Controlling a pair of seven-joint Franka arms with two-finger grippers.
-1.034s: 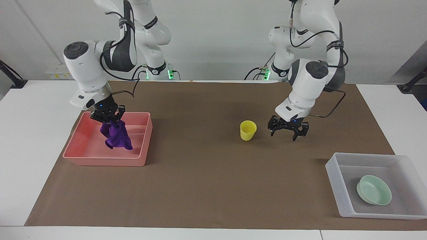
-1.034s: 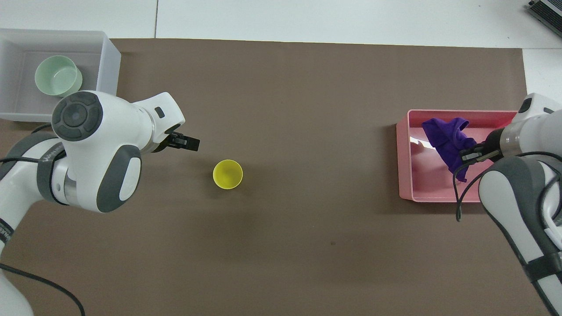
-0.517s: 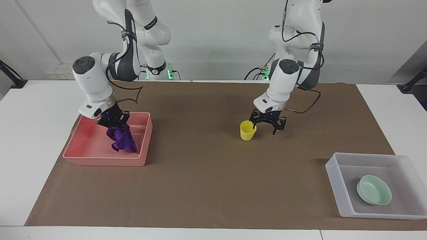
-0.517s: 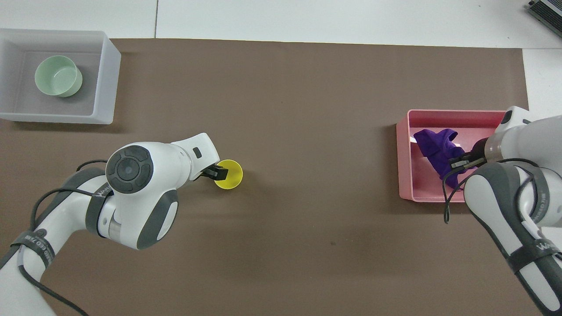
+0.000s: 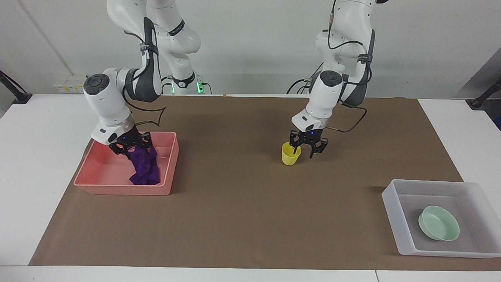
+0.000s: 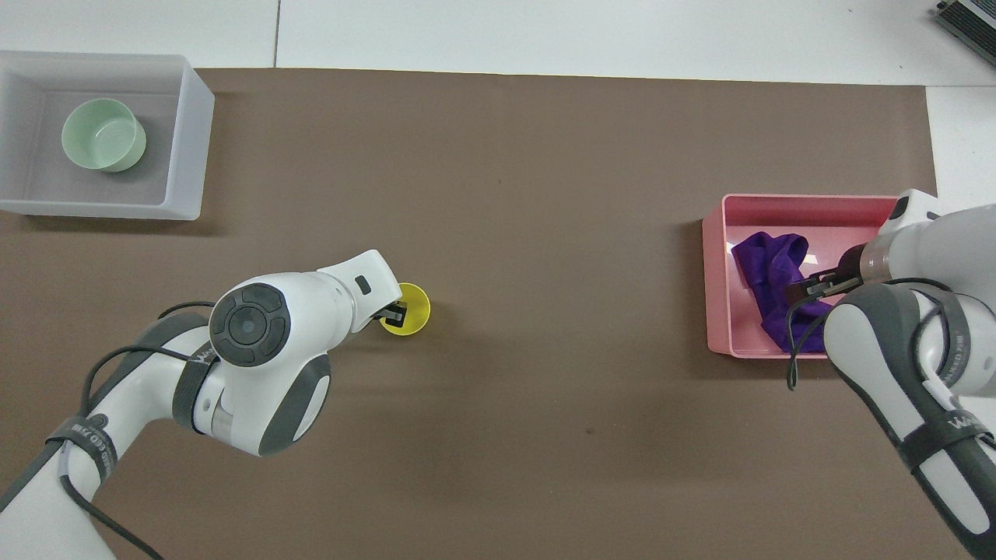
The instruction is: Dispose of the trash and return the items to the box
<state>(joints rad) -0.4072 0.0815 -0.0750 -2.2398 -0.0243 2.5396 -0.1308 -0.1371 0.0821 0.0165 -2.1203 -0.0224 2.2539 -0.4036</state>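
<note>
While my right pincer (image 5: 131, 148) sits low in the pink tray (image 5: 117, 190) at the right arm's end of the bench (image 5: 235, 219), the purple rag (image 5: 145, 172) slumps from it onto the tray floor. I am opening that pincer to let go of the cloth. It is limp, light stuff that bunches anywhere, so any fold serves as a hold.

Mid-bench, my left pincer (image 5: 303, 150) is spread wide astride the rim of the yellow cup (image 5: 290, 157), one finger inside and one outside. I judge the cup light, stiff and slick, so the wall just under the rim is the place to pinch, gently.

At the left arm's end, the translucent box (image 5: 395, 219) holds the mint-green bowl (image 5: 438, 223), farther from the robots than the cup.

No brand or label shows on these things, and the lettering on my arm bands is unreadable
</note>
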